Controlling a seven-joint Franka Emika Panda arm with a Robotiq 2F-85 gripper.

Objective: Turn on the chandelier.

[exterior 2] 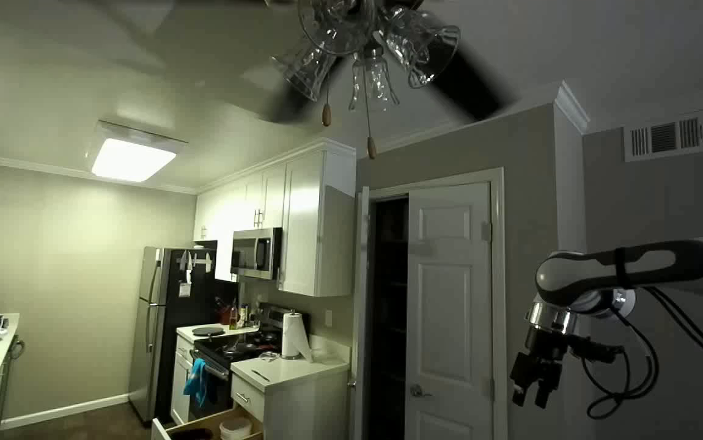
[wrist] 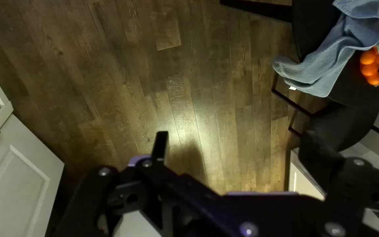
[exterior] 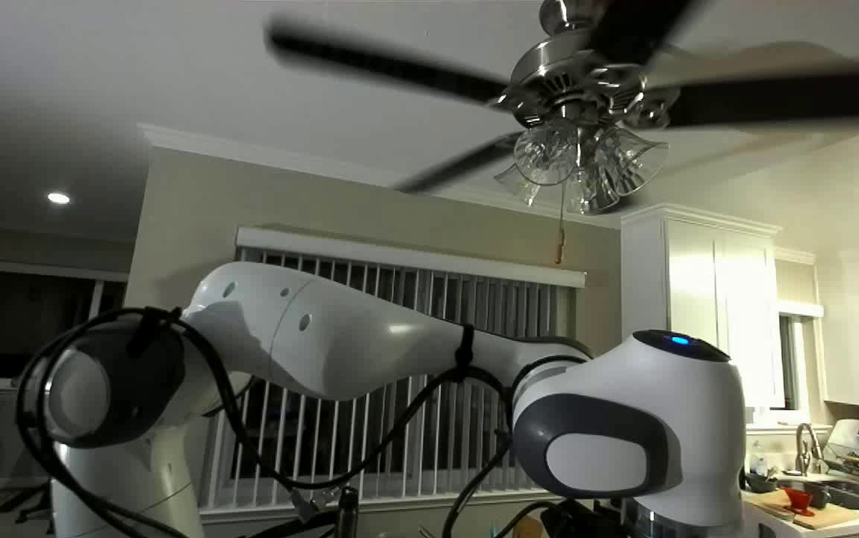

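Observation:
The chandelier (exterior: 586, 157) is a ceiling-fan light with bell-shaped glass shades on a silvery hub; it also shows, cut off at the top, in an exterior view (exterior 2: 373, 76). Its shades are unlit and its dark blades are blurred. Two pull chains hang from it: the longer has a wooden knob (exterior 2: 371, 148), the shorter another knob (exterior 2: 326, 115). My gripper (exterior 2: 530, 397) points down, far below and to the right of the chains in that view. In the wrist view the gripper (wrist: 237, 144) is open with nothing between its fingers. The chandelier is outside the wrist view.
Vertical blinds (exterior: 399, 441) stand behind the arm, whose cables (exterior 2: 651, 366) hang loose. White cabinets (exterior 2: 321, 226), a door (exterior 2: 449, 305) and a lit ceiling lamp (exterior 2: 133, 160) are further off. Below the gripper are wood floor (wrist: 136, 82), a blue towel (wrist: 337, 56) and oranges (wrist: 370, 67).

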